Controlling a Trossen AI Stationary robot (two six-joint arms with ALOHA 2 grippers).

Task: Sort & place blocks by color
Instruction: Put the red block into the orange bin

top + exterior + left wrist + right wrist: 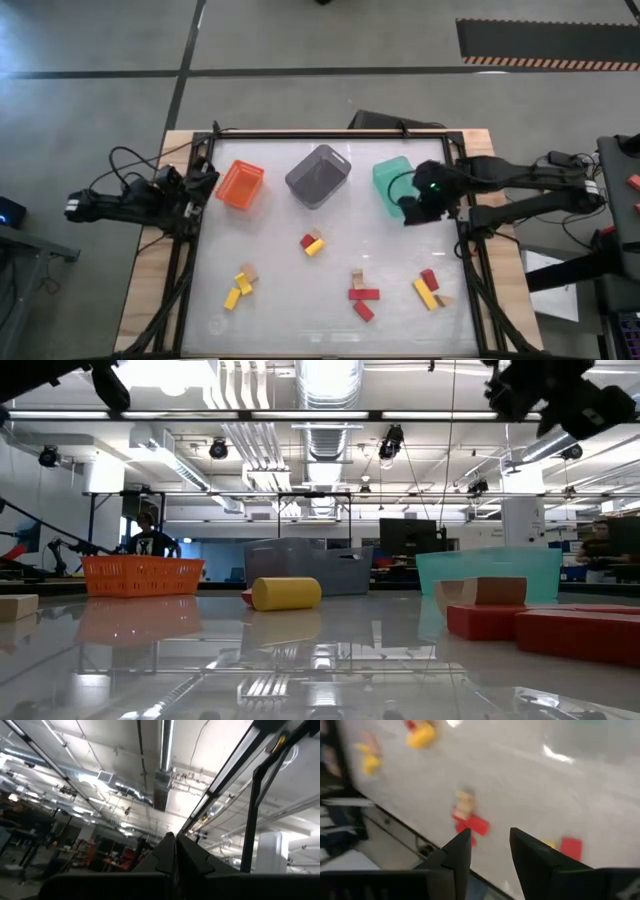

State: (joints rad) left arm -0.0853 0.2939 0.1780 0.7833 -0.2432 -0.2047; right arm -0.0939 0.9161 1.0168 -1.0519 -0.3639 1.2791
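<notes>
From the left, I see my left arm parked off the surface's (330, 300) left edge, beside the orange bin (240, 185). The left pincer (200, 183) has its fingers pressed together; its own camera points up at the ceiling and shows only the two dark tips meeting, nothing of the surface.

On the glossy surface the blocks lie in loose clusters, none in a bin as far as I can see. Near the left front sit yellow blocks with a tan one (241, 284). Toward the middle, in front of the grey bin (318, 175), a red block touches a yellow one (313, 243). Right of centre there are red blocks with a tan one (363, 294), and farther right a yellow bar with a red and a tan block (430, 290). From the low camera only a yellow block (286, 593), part of the red ones (545, 625) and a tan one (498, 591) are clear; the rest are cut off or hidden.

The right pincer (412, 213) hangs above the surface at the near side of the green bin (393, 182), fingers (457, 851) apart with nothing between them. Its view is smeared; I make out red and yellow blocks below, but not their exact shapes. I cannot tell what the bins contain.
</notes>
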